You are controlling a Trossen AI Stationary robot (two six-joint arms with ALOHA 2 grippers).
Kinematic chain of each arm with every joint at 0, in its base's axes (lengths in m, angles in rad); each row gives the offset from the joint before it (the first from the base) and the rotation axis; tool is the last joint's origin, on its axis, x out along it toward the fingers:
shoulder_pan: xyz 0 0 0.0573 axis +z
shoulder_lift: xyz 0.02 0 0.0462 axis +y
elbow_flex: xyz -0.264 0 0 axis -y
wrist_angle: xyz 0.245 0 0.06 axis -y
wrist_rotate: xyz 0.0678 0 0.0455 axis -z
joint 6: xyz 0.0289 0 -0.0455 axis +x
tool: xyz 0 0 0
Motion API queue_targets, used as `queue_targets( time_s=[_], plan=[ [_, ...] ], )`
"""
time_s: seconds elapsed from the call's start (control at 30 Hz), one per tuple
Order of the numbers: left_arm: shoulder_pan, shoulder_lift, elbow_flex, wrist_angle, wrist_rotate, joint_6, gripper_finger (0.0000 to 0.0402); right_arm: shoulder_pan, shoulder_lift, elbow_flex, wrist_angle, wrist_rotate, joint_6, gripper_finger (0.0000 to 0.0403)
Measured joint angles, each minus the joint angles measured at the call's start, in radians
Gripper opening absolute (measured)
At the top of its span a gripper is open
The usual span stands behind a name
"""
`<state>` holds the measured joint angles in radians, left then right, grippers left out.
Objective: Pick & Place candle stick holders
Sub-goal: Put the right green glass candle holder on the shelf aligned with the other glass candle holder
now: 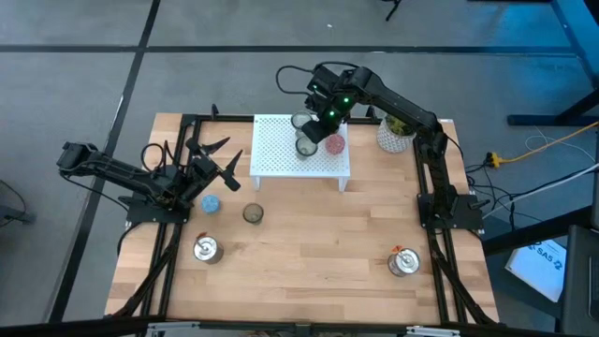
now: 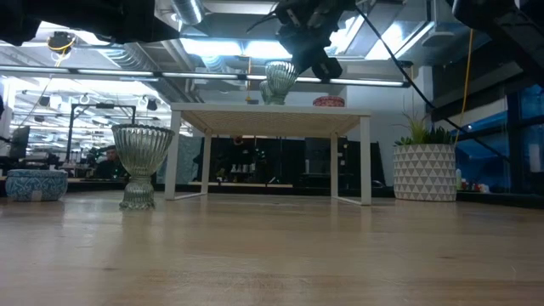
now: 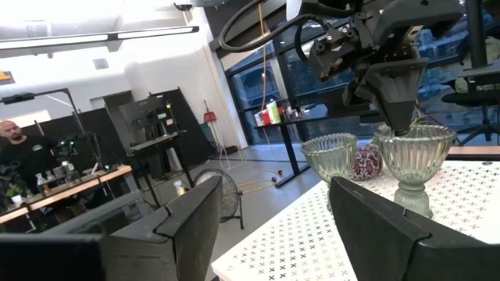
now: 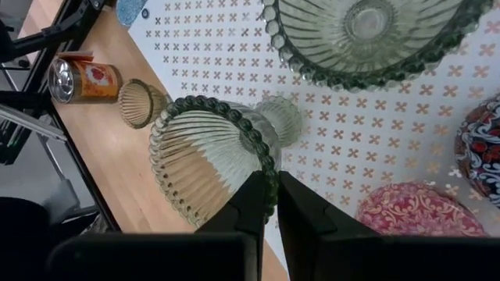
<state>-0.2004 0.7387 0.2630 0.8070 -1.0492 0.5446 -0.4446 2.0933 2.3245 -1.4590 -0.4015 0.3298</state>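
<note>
The right pincer (image 4: 275,204) pinches the rim of a green glass cup (image 4: 211,152) on the white rack (image 1: 281,150). The left pincer (image 1: 217,159) is spread apart.

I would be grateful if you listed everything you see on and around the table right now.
Glass holders: three, olive-clear; one on the table, one standing on the rack, one held tilted above the rack.
Pink holder: one, on the rack.
Dark patterned holder: one, beside the pink one.
Blue holder: one, table's left.
Silver-topped cans: two, near edge, left and right.
Rack: one, white, perforated.
Plant pot: one, white, right of the rack.
Left gripper: open, left of the rack.
Right gripper: pinching the tilted glass holder's rim.
</note>
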Motion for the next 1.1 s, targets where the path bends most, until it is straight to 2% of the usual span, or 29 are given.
queue_targets(
  time_s=[0.27, 1.1],
  plan=[
    [0.000, 0.000, 0.000, 0.000, 0.000, 0.000, 0.0233, 0.000, 0.000, 0.000, 0.000, 0.008, -0.001, 0.0030],
    [0.000, 0.000, 0.000, -0.004, 0.000, 0.000, 0.0232, -0.002, -0.001, 0.000, 0.032, 0.023, -0.025, 0.0081]
  ],
)
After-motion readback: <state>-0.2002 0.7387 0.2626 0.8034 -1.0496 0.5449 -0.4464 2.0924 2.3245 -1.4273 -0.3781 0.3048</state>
